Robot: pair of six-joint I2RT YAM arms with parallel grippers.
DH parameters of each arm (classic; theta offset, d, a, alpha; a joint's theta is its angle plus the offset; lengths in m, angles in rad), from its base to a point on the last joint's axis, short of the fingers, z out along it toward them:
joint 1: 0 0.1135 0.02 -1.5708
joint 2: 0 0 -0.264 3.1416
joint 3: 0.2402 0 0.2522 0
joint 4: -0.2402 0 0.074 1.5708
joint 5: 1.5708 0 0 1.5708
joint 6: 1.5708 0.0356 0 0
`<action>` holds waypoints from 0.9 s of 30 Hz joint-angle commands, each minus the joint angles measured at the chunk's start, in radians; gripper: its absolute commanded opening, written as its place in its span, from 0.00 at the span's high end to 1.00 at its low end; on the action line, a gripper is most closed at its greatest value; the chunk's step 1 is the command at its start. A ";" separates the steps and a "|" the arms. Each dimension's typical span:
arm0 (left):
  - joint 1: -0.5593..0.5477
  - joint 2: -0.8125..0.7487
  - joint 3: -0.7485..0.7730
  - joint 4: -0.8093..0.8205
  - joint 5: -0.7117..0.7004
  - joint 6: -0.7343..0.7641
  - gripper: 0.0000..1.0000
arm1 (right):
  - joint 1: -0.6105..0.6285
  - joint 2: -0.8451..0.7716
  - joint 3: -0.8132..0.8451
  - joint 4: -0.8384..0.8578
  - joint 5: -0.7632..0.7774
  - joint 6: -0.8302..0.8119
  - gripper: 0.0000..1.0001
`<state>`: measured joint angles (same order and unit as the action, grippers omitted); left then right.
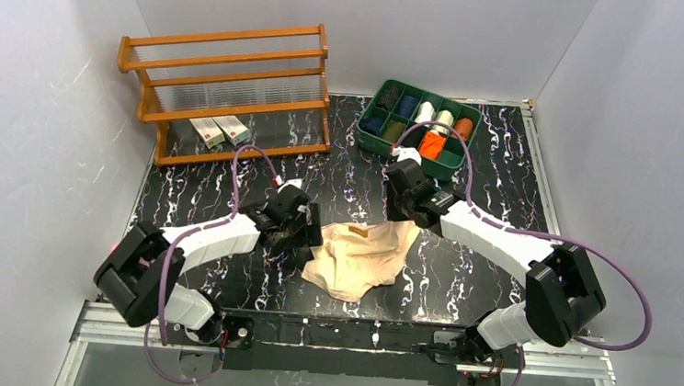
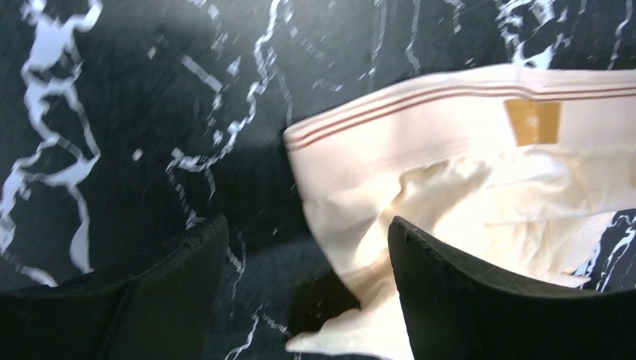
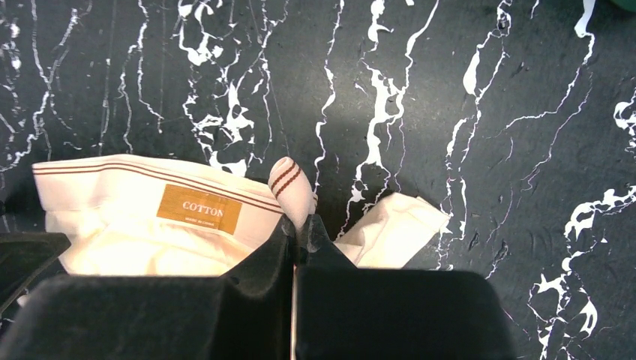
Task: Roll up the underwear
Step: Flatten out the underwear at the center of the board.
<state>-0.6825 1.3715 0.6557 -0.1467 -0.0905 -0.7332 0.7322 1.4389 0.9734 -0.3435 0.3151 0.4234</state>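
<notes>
Beige underwear (image 1: 359, 254) lies spread out and a bit rumpled on the black marbled tabletop (image 1: 191, 190), centre, between the two arms. The waistband (image 2: 420, 112) is on the far side, with a tan label (image 3: 199, 208) reading COTTON.

Left end effector (image 1: 297, 231): low at the left edge of the cloth, jaws spread wide, gripping nothing. In the left wrist view the two black fingers (image 2: 172, 292) stand well apart. The left corner of the waistband and the cloth below it lie in the gap and run behind the right-hand finger. Can't tell whether that finger touches the cloth.

Right end effector (image 1: 408, 203): at the far right corner of the cloth, clenched on it. In the right wrist view the fingertips are pressed together, with a small fold of striped waistband poking out just past them. A flap of cloth lies on the tabletop just right of the fingers.

Orange underwear (image 1: 431, 145): in the green tray (image 1: 363, 128) at the far right of the tabletop, in a near-row compartment. Other rolls (image 1: 408, 106) fill most of the compartments around it.

Wooden rack (image 1: 226, 92) stands far left, with two small boxes (image 1: 220, 131) at its base.
</notes>
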 commanded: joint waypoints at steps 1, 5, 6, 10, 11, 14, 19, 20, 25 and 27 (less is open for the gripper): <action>0.014 0.071 0.059 0.034 0.011 0.062 0.26 | -0.019 -0.005 0.009 0.016 -0.029 0.021 0.99; 0.020 0.123 0.091 0.029 -0.004 0.065 0.38 | -0.030 -0.006 0.010 0.021 -0.036 0.016 0.99; 0.020 0.135 0.097 0.022 -0.003 0.068 0.43 | -0.031 -0.005 0.012 0.018 -0.035 0.013 0.99; 0.019 0.173 0.091 0.017 0.004 0.085 0.61 | -0.039 -0.006 0.017 0.018 -0.033 0.004 0.99; 0.019 0.179 0.085 0.017 -0.004 0.083 0.63 | -0.042 -0.004 0.020 0.018 -0.033 0.002 0.99; 0.019 0.200 0.077 0.026 -0.034 0.079 0.66 | -0.047 0.000 0.028 0.019 -0.037 -0.005 0.99; 0.012 0.266 0.113 0.037 -0.069 0.089 0.90 | -0.055 0.009 0.039 0.029 -0.064 -0.015 0.99; 0.011 0.277 0.121 0.037 -0.081 0.093 0.97 | -0.059 0.008 0.044 0.029 -0.073 -0.017 0.99; 0.011 0.240 0.127 0.045 -0.119 0.113 1.00 | -0.080 -0.032 0.046 0.046 -0.152 -0.021 0.99; 0.011 0.167 0.116 0.045 -0.127 0.122 1.00 | -0.088 -0.058 0.045 0.047 -0.181 -0.021 0.99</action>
<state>-0.6701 1.6091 0.8080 -0.0215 -0.1444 -0.6519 0.6624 1.4464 0.9741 -0.3359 0.2076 0.4132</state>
